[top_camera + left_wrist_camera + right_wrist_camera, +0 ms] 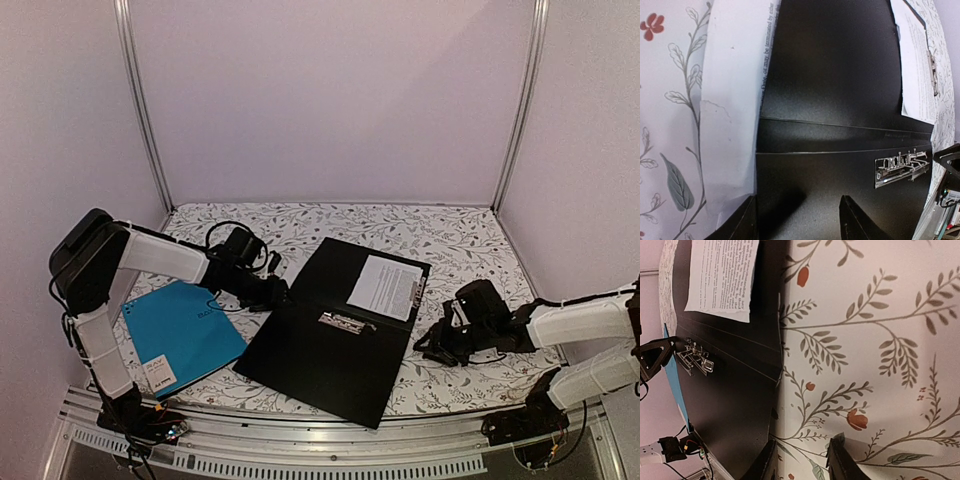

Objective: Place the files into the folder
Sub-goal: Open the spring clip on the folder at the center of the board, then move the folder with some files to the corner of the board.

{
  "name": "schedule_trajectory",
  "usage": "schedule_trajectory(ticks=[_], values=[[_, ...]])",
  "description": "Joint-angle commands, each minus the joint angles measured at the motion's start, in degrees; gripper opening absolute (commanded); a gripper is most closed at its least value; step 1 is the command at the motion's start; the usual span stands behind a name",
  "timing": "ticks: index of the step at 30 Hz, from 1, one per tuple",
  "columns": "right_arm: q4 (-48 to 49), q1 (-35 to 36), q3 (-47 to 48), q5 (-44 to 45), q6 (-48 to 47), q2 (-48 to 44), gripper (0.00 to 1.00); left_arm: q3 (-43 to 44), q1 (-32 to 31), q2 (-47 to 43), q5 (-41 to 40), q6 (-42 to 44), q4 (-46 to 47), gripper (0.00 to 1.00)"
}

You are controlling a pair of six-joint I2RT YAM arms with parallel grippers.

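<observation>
The black folder (330, 340) lies open in the middle of the table, its silver clip (345, 322) on the inside. One of the files (385, 286), a printed white sheet, rests on its far right half. In the left wrist view another printed sheet (732, 100) lies along the folder's (840, 100) edge. My left gripper (797, 222) is at the folder's left edge, open, with only black cover between its fingers. My right gripper (802, 462) hovers low over the flowered cloth just beside the folder's (730, 390) right edge, open and empty.
A teal-blue folder (185, 335) lies at the near left, under my left arm. Black cables (225, 240) trail behind that arm. Metal posts (145, 110) and white walls close in the table. A metal rail (350, 450) runs along the near edge.
</observation>
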Motion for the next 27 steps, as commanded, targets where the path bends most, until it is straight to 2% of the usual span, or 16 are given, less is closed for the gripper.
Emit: schedule_trajectory(ticks=[1, 6, 10, 13, 18, 23, 27], values=[[8.27, 2.86, -1.30, -1.79, 3.57, 3.92, 0.38, -3.41, 0.64, 2.62, -2.10, -0.80, -4.91, 0.56], [19.98, 5.10, -2.64, -3.63, 7.91, 11.67, 0.40, -4.08, 0.64, 2.10, -2.02, -0.93, -4.57, 0.56], [28.19, 7.03, -3.56, -4.37, 11.70, 18.17, 0.38, -4.22, 0.64, 1.31, -2.00, -0.93, -4.62, 0.55], [33.37, 9.25, -4.39, -2.99, 14.49, 21.80, 0.33, -4.14, 0.64, 0.66, -1.89, -0.94, -4.89, 0.56], [43.00, 10.80, -8.12, 0.52, 19.51, 24.66, 0.17, -4.30, 0.55, -0.47, -2.50, -0.66, -5.76, 0.56], [42.35, 10.75, -9.15, 1.93, 20.03, 22.76, 0.04, -4.21, 0.64, 0.07, -3.62, -0.20, -6.24, 0.56], [34.41, 9.76, -8.96, 3.14, 18.37, 17.54, 0.00, -4.54, 0.64, 0.88, -3.86, -0.38, -6.04, 0.55]])
